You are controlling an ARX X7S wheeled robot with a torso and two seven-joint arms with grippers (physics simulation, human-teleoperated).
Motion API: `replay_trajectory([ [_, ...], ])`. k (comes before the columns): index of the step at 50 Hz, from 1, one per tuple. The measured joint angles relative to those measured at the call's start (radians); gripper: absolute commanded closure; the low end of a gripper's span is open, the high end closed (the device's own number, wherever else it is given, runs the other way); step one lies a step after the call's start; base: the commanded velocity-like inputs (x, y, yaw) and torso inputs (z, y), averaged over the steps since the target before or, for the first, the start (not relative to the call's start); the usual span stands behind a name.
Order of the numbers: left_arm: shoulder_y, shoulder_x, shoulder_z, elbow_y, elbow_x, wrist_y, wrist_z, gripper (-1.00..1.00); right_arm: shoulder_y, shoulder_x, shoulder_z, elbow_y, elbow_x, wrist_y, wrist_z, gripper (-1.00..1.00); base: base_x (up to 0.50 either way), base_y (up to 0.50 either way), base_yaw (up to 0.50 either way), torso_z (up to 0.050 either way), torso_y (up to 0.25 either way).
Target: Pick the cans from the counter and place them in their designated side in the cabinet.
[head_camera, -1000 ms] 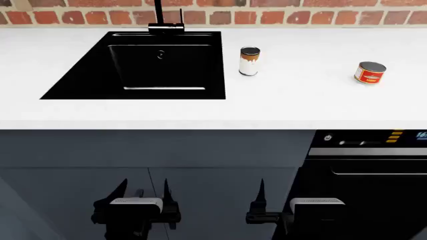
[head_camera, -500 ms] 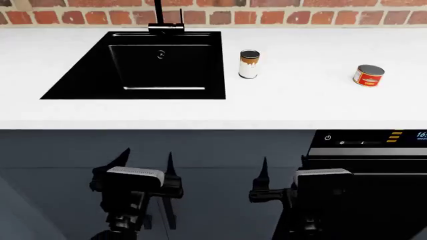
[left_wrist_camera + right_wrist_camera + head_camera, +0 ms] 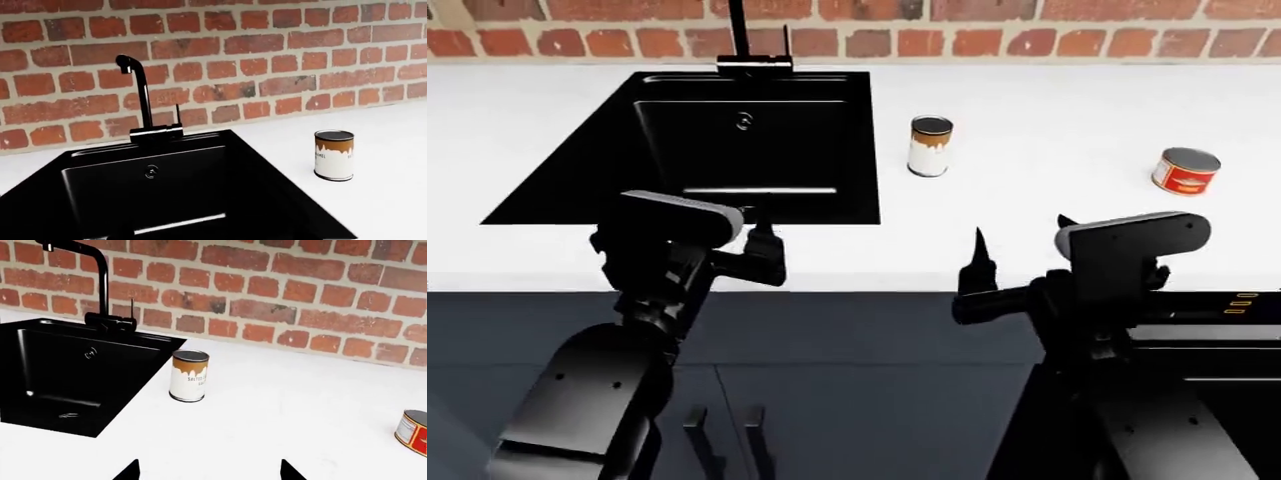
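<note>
A broad plain white counter (image 3: pixel 1054 120) runs along a red brick wall (image 3: pixel 1028 35), with a black rectangular sink (image 3: pixel 694 140) let into it and a slim black tap (image 3: pixel 747 45) standing at the sink's back edge. The taller metal-topped can with the white and brown label (image 3: pixel 930 146) stands upright on the counter just beside the sink's right edge, clear of it and of both arms. The squat metal-topped can with the red label (image 3: pixel 1186 170) sits well apart from it, farther right on the same worktop; in the right wrist view it shows only partly at the frame's edge (image 3: pixel 415 432). The left gripper (image 3: pixel 714 235) hovers at the counter's front edge, in front of the sink; one dark fingertip shows near the sink's front rim, the other is hidden behind the wrist housing, and its own wrist view shows no fingers, so how wide it stands cannot be told. The right gripper (image 3: pixel 1021 245) hovers over the counter's front edge, in front of the taller can and well short of it; its two pointed fingertips (image 3: pixel 130 471) stand wide apart with nothing between them. Below the counter are dark grey cabinet doors (image 3: pixel 827 400), closed.
</note>
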Motion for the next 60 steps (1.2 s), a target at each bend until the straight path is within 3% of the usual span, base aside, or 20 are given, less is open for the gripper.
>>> replay_trajectory([
  [29,-0.092,-0.026,-0.003,-0.031,-0.024,-0.051,-0.004,-1.0,0.098,-0.023,0.064,0.049,0.111,0.091,-0.069,-1.0,0.41,0.0,0.0,0.0,0.0],
  [60,-0.096,-0.044,-0.015,-0.053,-0.038,-0.031,-0.022,-1.0,0.146,-0.041,0.004,0.243,0.135,-0.012,-0.115,-1.0,0.0,0.0,0.0,0.0,0.001],
])
